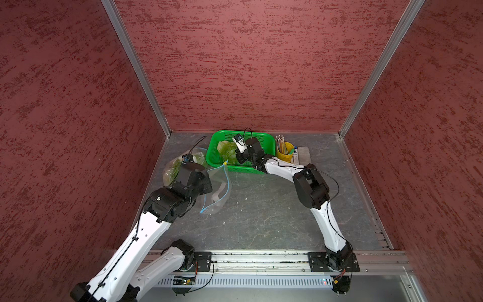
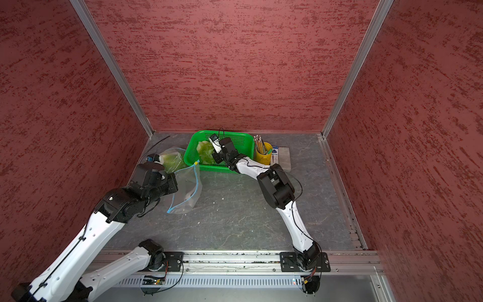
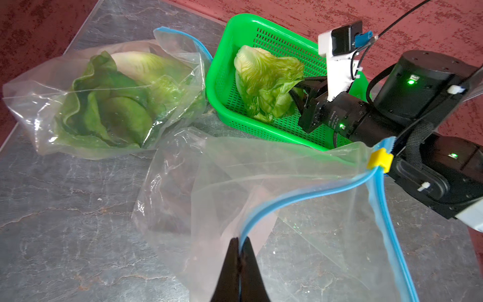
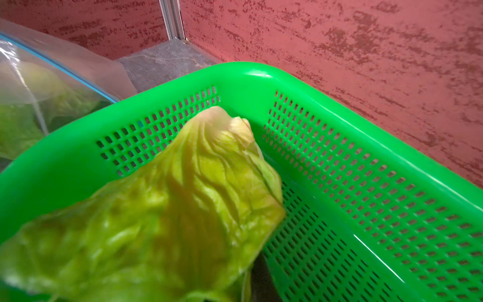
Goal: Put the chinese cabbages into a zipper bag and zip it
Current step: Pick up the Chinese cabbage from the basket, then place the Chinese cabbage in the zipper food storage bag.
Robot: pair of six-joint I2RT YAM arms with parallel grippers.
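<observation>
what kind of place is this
Likely a robot test cell, not a kitchen: red textured panel walls in aluminium framing enclose a grey stone-patterned tabletop, and two white-and-black robot arms are mounted on a metal rail.

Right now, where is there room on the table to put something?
Bare table between the left arm and right arm, from basket to rail; also right arm to wall. Crowded at the back: full bag, empty bag, basket, pencil cup.

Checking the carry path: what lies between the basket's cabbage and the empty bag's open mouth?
Only the basket's green side wall; the left wrist view shows the bag just beyond it.
</observation>
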